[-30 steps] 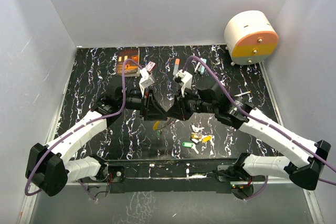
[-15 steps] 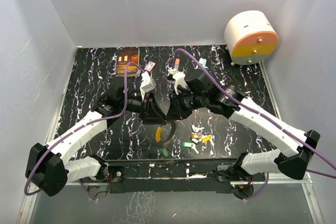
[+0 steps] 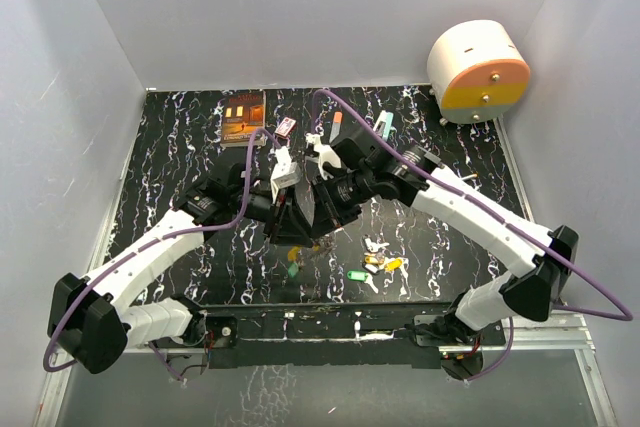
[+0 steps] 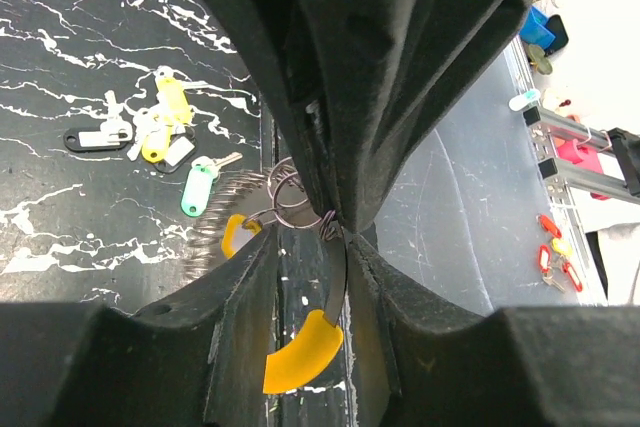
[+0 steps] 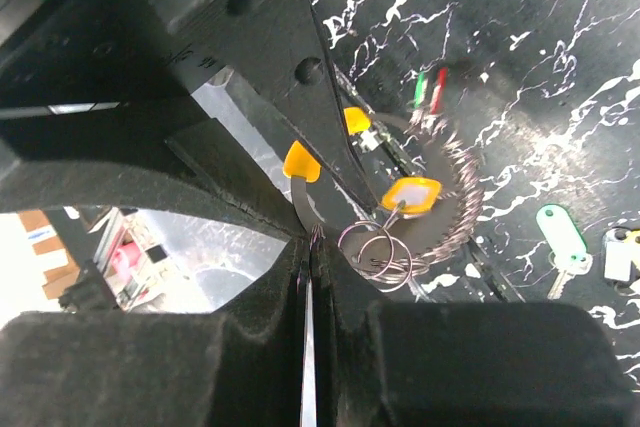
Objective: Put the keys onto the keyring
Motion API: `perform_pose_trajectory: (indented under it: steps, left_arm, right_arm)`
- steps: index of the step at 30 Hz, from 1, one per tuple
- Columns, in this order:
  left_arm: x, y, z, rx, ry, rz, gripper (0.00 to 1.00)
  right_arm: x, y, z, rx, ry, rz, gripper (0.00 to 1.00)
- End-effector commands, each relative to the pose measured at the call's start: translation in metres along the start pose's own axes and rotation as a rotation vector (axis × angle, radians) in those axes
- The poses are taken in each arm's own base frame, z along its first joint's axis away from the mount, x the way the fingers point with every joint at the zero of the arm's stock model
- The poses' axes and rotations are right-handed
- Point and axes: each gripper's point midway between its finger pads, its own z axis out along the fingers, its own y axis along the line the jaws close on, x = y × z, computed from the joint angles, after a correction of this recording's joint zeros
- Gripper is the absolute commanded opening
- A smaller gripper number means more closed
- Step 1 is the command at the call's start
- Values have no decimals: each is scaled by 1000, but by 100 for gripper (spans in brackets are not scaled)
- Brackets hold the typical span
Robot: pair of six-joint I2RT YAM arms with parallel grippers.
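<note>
Both grippers meet tip to tip above the table's middle. The keyring shows as a dark thin band with yellow ends, with small wire loops on it. It hangs between the left gripper's fingers, along one finger, with a gap to the other. The right gripper is shut on the keyring's wire. A yellow-headed key hangs from the loops. In the top view the left gripper and right gripper touch, and the keyring dangles below. Loose keys, one green, lie to the right.
A white and orange drum stands at the back right corner. A brown card and small tags lie along the back. Grey walls close in the left and right sides. The arm bases sit on the front rail.
The right arm has turned and both grippers have stayed close to each other. The keyring now hangs a little lower and further left under the meeting point.
</note>
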Motion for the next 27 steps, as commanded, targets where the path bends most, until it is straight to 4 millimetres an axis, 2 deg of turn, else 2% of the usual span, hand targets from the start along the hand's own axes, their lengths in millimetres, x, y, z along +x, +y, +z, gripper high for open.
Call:
perform_pose_trajectory:
  steps: [1, 5, 11, 19, 27]
  left_arm:
    - [-10, -8, -2, 9, 3, 86, 33]
    - [-8, -9, 0, 12, 9, 105, 33]
    - [-11, -11, 0, 4, 21, 155, 33]
    - [-18, -17, 6, 59, -10, 144, 31]
    - [-17, -25, 7, 108, -13, 128, 17]
  right_arm:
    - [-5, 29, -19, -119, 36, 26, 8]
    - [-9, 35, -21, -166, 52, 44, 8]
    - [-11, 36, -14, -214, 63, 59, 8]
    - [-15, 36, -13, -216, 51, 60, 8]
    - [-13, 37, -13, -224, 50, 55, 8]
